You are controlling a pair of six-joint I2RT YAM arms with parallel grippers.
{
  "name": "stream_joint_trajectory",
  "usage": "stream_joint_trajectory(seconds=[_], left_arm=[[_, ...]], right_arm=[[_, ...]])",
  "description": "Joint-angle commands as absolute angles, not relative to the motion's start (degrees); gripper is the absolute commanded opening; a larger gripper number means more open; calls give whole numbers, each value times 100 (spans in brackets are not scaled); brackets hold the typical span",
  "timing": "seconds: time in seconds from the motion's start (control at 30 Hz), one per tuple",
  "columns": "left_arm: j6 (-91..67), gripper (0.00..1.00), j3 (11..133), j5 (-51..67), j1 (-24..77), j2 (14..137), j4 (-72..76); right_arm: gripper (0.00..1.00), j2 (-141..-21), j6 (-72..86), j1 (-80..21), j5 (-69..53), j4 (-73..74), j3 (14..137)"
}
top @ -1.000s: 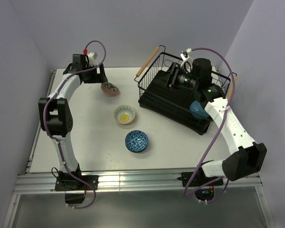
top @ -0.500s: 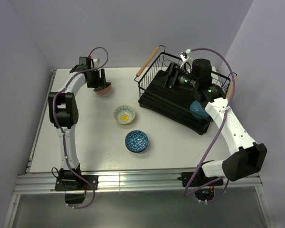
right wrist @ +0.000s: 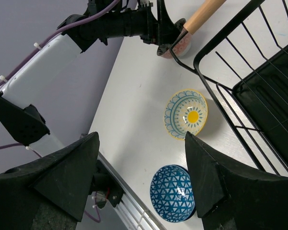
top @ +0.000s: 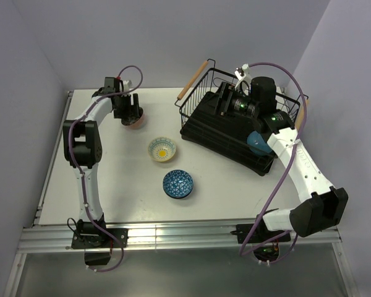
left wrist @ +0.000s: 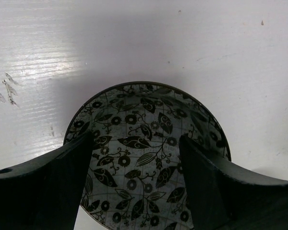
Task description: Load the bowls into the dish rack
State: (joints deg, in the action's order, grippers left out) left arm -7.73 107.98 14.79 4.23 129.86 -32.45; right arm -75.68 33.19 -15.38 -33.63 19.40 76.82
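At far left, left gripper (left wrist: 136,139) is reaching into floral bowl (left wrist: 146,108), jaws spread, a detail hidden overhead; right gripper (right wrist: 141,136) is hovering, jaws parted, over dish rack (right wrist: 266,96).

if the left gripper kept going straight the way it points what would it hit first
Probably the round black-floral patterned bowl, directly ahead of the open jaws of the left gripper; the remaining gap is unclear.

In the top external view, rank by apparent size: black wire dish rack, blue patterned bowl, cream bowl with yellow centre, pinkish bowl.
1. Black wire dish rack.
2. Blue patterned bowl and cream bowl with yellow centre: alike.
3. Pinkish bowl, partly covered by the left gripper, so unsure.
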Motion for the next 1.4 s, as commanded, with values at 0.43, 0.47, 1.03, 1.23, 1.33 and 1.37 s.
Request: stream_joint_trajectory(seconds=[0.43,0.47,1.03,1.23,1.33,1.37], left_arm=[[-475,82,10617,1494,448,11804,-3401],[-466,82,10626,1433,448,11821,-3436],[-624,76,10749,1142,431,12682,-3569],[-826,61,10556,1335,413,12770,-3419],[-1028,44,10416,1547,352,12744,-3314],[-1107,38,10285,1590,325,12718,-3209]], right_arm=[[83,-7304,3094,-1547,-3507,1934,7743],[83,-7286,3085,-1547,-3516,1925,7743],[100,-7567,2066,-1538,-3358,3014,8534],[100,-7471,1811,-1538,-3024,3129,8657],[100,-7374,1924,-1538,-2848,2989,8517],[100,-7365,1951,-1538,-2856,2980,8482]])
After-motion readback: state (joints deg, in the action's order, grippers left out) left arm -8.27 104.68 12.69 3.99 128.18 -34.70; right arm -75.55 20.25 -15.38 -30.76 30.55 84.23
